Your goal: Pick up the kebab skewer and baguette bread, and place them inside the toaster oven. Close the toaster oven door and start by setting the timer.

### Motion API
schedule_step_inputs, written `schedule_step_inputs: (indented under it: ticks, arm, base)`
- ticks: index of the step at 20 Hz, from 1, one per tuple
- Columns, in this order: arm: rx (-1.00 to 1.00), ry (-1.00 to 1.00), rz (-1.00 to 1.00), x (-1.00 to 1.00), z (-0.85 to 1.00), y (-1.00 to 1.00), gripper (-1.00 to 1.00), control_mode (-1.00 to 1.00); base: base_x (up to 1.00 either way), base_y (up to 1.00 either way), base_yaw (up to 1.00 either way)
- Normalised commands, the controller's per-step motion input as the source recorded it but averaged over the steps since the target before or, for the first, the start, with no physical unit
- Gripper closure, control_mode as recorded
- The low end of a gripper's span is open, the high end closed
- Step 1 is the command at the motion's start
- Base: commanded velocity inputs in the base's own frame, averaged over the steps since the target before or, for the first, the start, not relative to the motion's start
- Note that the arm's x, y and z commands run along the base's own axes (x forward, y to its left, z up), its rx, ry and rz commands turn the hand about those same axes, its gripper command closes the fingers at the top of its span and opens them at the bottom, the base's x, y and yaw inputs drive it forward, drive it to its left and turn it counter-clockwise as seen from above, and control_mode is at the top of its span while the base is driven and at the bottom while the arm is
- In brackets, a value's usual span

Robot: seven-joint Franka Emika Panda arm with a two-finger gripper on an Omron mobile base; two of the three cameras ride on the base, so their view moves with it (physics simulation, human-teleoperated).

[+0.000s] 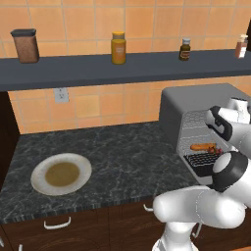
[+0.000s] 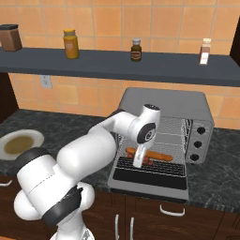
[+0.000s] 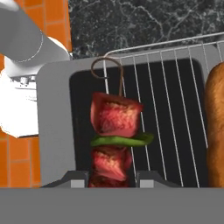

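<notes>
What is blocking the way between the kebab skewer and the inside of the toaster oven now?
Nothing visible. The toaster oven door lies open, and the claw holds the kebab skewer over the wire rack, beside the baguette bread already resting there.

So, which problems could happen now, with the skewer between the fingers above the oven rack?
The kebab skewer hangs by the rack's front edge, so it may drop onto the open toaster oven door. It could also land on the baguette bread close beside it. The gripper might catch a rack wire while withdrawing.
</notes>
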Motion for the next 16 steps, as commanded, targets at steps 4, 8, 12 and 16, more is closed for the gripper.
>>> schedule_step_inputs:
  ticks: [4, 8, 12, 16]
  arm:
    - [0.0, -0.02, 0.0, 0.0, -0.06, 0.0, 1.0, -1.0]
    - [0.0, -0.01, 0.0, 0.0, -0.05, 0.0, 1.0, -1.0]
    - [0.0, 0.0, 0.0, 0.01, -0.1, 0.0, 1.0, -1.0]
    - [0.0, 0.0, 0.0, 0.01, -0.03, 0.0, 1.0, -1.0]
  base:
    - [0.0, 0.0, 0.0]
    - [0.0, 0.0, 0.0]
    - [0.0, 0.0, 0.0]
    - [0.0, 0.0, 0.0]
